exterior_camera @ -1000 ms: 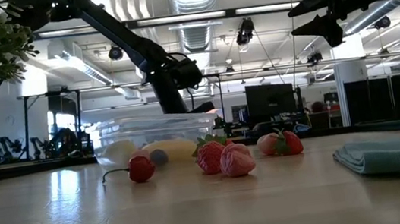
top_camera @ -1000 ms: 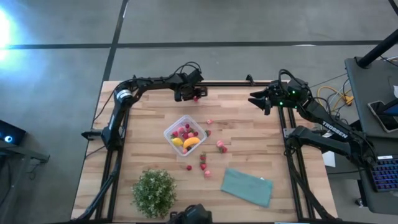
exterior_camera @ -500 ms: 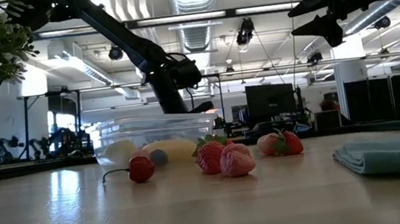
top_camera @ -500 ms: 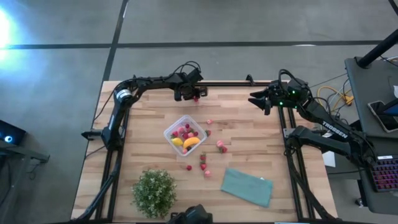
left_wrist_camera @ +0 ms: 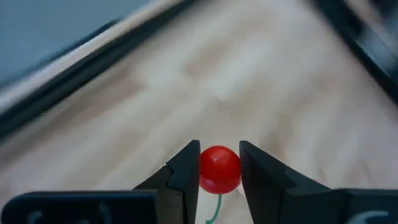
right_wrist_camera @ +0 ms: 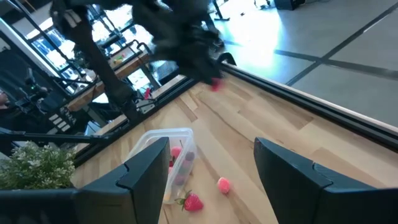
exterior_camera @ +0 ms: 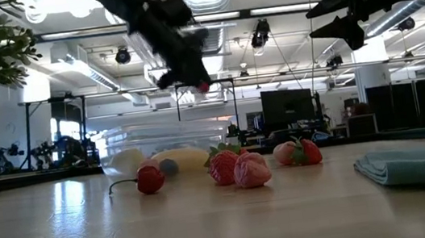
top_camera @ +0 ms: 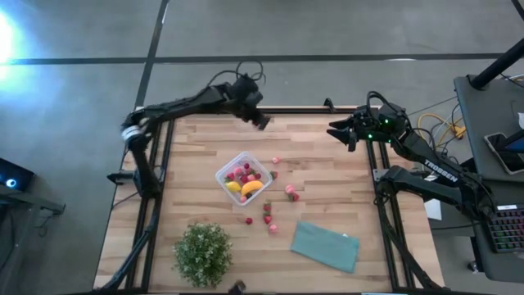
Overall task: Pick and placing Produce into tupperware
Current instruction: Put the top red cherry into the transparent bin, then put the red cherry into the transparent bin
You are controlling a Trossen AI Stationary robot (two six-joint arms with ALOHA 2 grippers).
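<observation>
Above the far edge of the desk (top_camera: 205, 147), my left claw (left_wrist_camera: 219, 171) is clamped on a small, glossy red round fruit (left_wrist_camera: 219, 169) with a thin green stem, lifted clear of the wood. Its underside is hidden between my fingers. My right claw (right_wrist_camera: 211, 168) hangs open over the right side; the clear tupperware (top_camera: 243, 178) sits mid-desk, holding red and yellow produce.

Clear square container (top_camera: 244, 177) sits upright mid-table, holding red berries, a banana (top_camera: 252, 188) and a yellow round fruit (top_camera: 233, 187). Loose strawberries (top_camera: 291, 192) lie beside it. A red cherry (left_wrist_camera: 219, 168) is held above the table's far edge.
</observation>
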